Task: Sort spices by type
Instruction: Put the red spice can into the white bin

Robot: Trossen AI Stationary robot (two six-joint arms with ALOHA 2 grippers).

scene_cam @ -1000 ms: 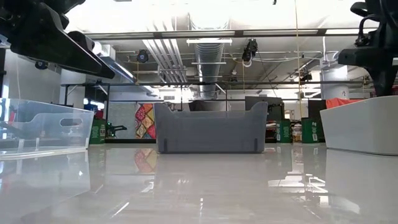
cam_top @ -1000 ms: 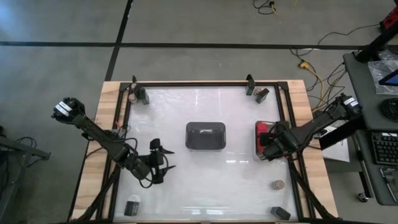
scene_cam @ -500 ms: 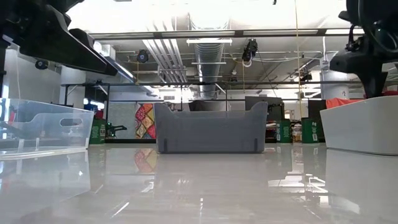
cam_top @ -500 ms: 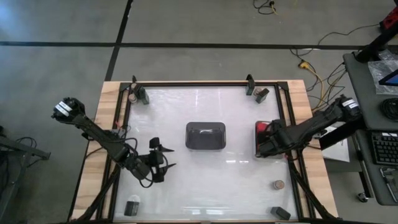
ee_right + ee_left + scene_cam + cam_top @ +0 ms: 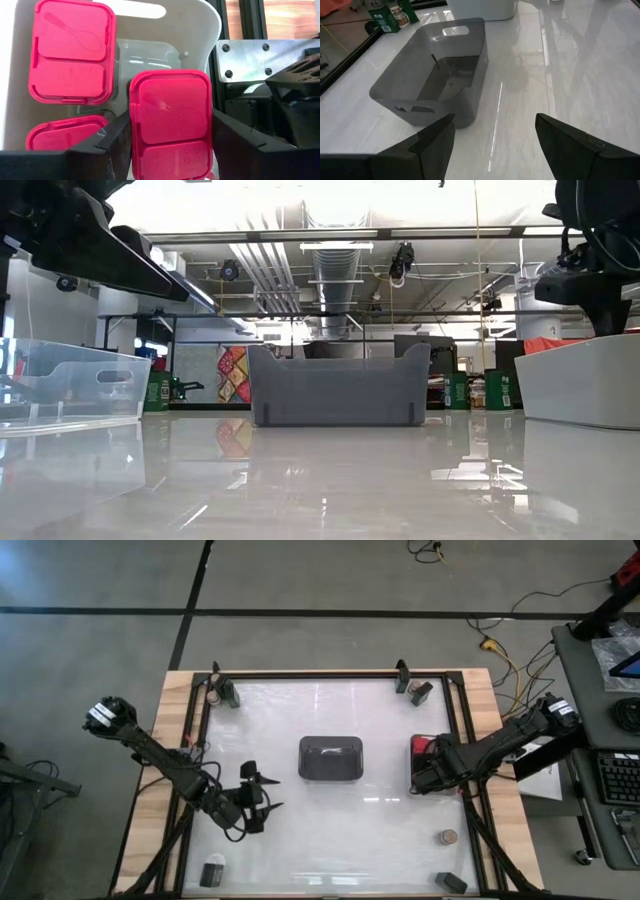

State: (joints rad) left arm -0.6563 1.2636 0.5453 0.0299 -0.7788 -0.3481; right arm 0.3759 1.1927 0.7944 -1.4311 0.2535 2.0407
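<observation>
right pincer point(image 5: 170, 150) seen over white bin point(image 5: 20, 60) at worktop point(image 5: 330, 830) 3 o'clock, fingers spread beside red spice box point(image 5: 171, 127), grip cannot be told | two more red boxes point(image 5: 72, 50) lying in bin | left pincer point(image 5: 495, 145) spread, empty, at 8 o'clock, facing grey bin point(image 5: 432, 75)

Honestly there's no readable text anywhere in these shots. The green box point(image 5: 383, 18) at the desk's edge has a label, but it's way too small to make out. The red spice lids point(image 5: 171, 122) only have an embossed spoon outline, no words.
</observation>
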